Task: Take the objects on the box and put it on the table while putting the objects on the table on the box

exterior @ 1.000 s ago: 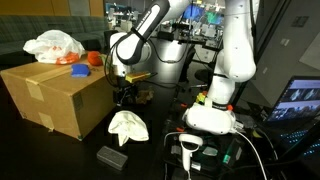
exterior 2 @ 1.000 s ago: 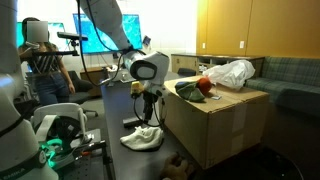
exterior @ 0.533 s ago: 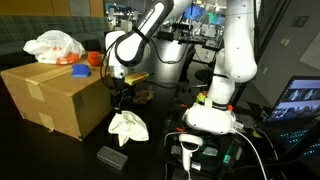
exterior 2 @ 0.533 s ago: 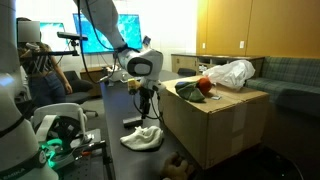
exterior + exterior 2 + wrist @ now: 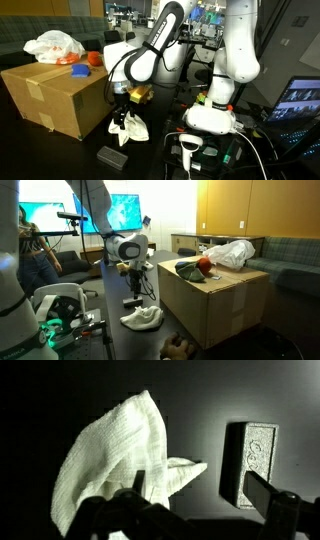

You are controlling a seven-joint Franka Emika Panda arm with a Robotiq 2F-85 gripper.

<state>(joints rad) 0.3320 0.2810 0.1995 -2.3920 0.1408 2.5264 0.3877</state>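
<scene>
A cloth (image 5: 128,127) lies on the table (image 5: 80,152) just beside the box (image 5: 50,95), a small block (image 5: 112,158) nearby, the gripper (image 5: 121,112) directly above, a bag (image 5: 55,45) atop the box.

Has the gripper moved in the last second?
Yes. Judged against the cardboard box, the gripper has moved sideways, just above the white cloth beside the box's base.

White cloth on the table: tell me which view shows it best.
Wrist view: the white cloth appears large, weave and folds clear. In both exterior views it is only a small crumpled heap by the box.
</scene>
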